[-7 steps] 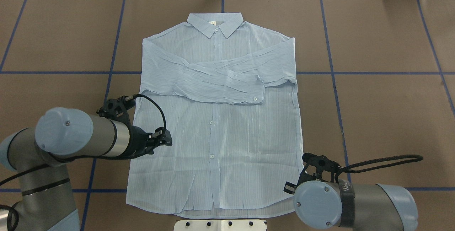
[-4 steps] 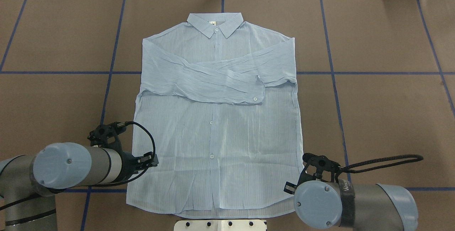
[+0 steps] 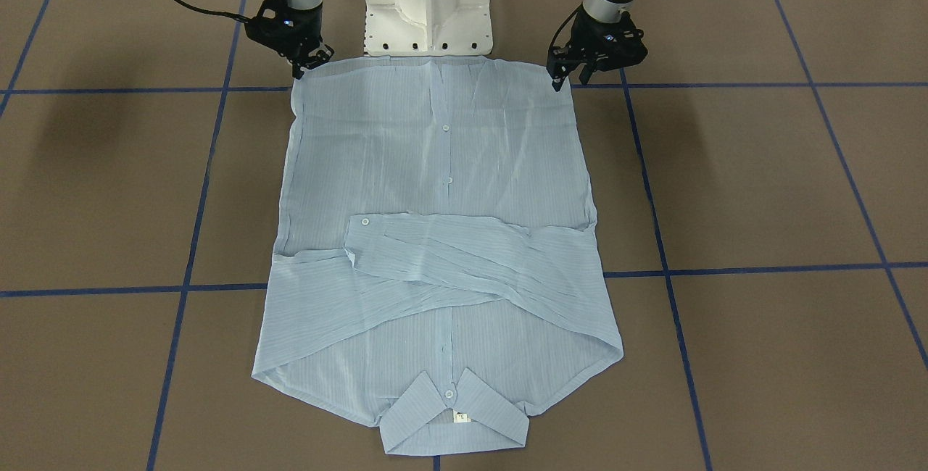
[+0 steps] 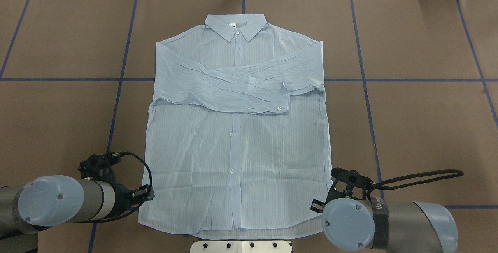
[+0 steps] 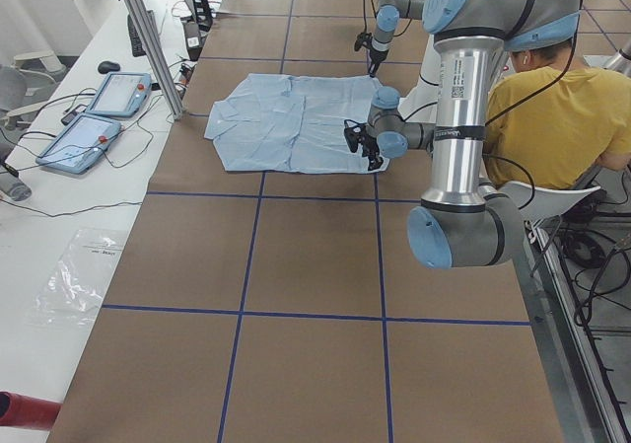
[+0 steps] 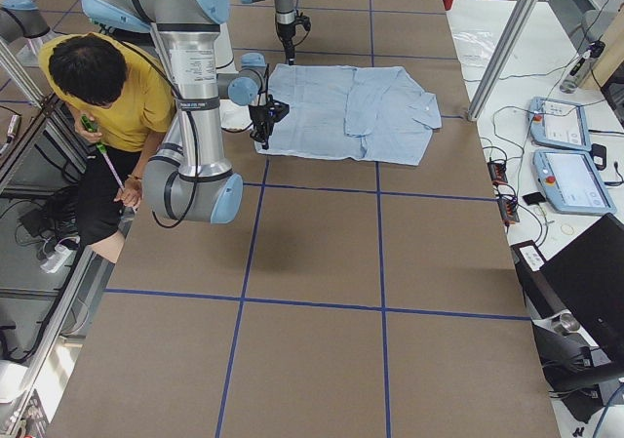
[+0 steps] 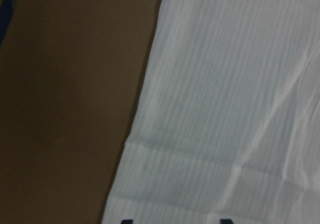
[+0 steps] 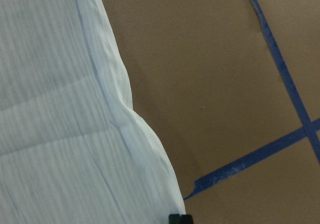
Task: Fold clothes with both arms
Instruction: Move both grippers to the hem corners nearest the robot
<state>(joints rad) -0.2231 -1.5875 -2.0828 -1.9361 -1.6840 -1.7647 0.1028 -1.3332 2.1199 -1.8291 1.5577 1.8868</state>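
The light-blue striped shirt [image 4: 237, 144] lies flat and buttoned on the brown table, collar [image 4: 236, 27] at the far side and both sleeves crossed over the chest. My left gripper [image 4: 148, 195] hangs at the hem's left corner [image 3: 565, 81]. In the left wrist view its two fingertips [image 7: 175, 221] stand apart over the cloth, so it is open. My right gripper [image 3: 308, 65] sits at the hem's right corner. In the right wrist view a single dark tip [image 8: 180, 218] meets the slightly raised shirt edge [image 8: 125, 109], so it is shut on the hem. In the overhead view its wrist hides it.
The white mounting pedestal [image 3: 428, 0] stands just behind the hem. A person in a yellow top [image 5: 562, 108] sits behind the robot. Control tablets [image 5: 99, 117] and cables lie on the white bench past the table's far edge. Blue tape lines [image 4: 362, 79] cross the brown surface.
My left arm has drawn back toward the robot along the shirt's left edge, from mid-body down to the hem corner. The right arm and the shirt have not moved.
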